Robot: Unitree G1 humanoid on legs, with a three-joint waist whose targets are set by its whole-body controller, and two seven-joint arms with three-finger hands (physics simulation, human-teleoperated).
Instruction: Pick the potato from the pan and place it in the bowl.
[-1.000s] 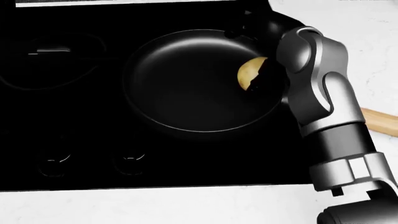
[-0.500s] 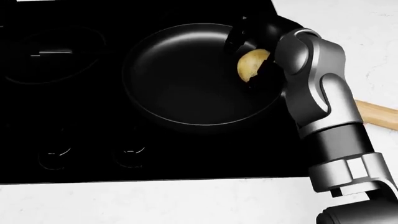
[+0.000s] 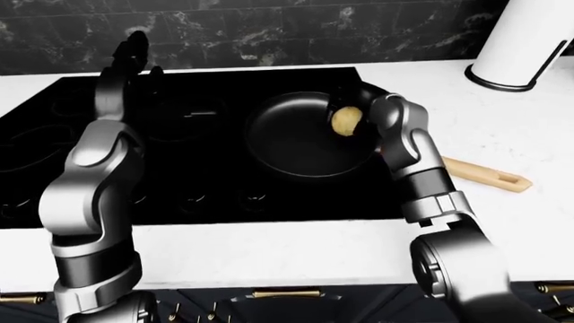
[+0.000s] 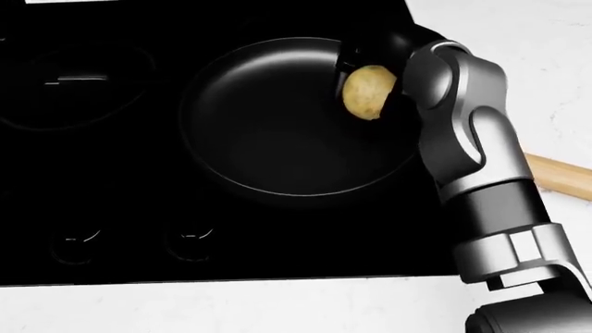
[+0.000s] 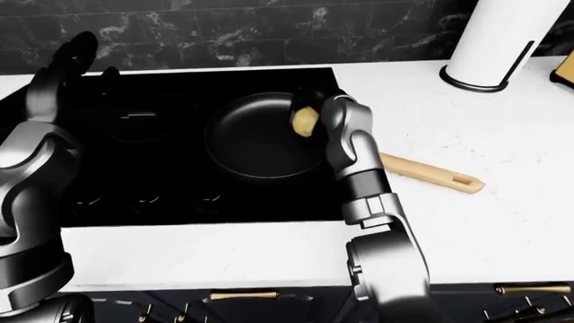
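One potato (image 4: 369, 91) I'm gripping in my right hand (image 4: 370, 66) over the pan (image 4: 277, 118) rim, fingers mostly hidden, left hand (image 3: 134, 50) too dark to judge, bowl unseen.

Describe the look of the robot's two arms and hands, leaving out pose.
Both arms are glossy silver-grey metal shells with rounded joints and darker charcoal bands between segments. The right arm has a blocky silver wrist collar. The left robot hand and right robot hand are black. No cables or markings show.
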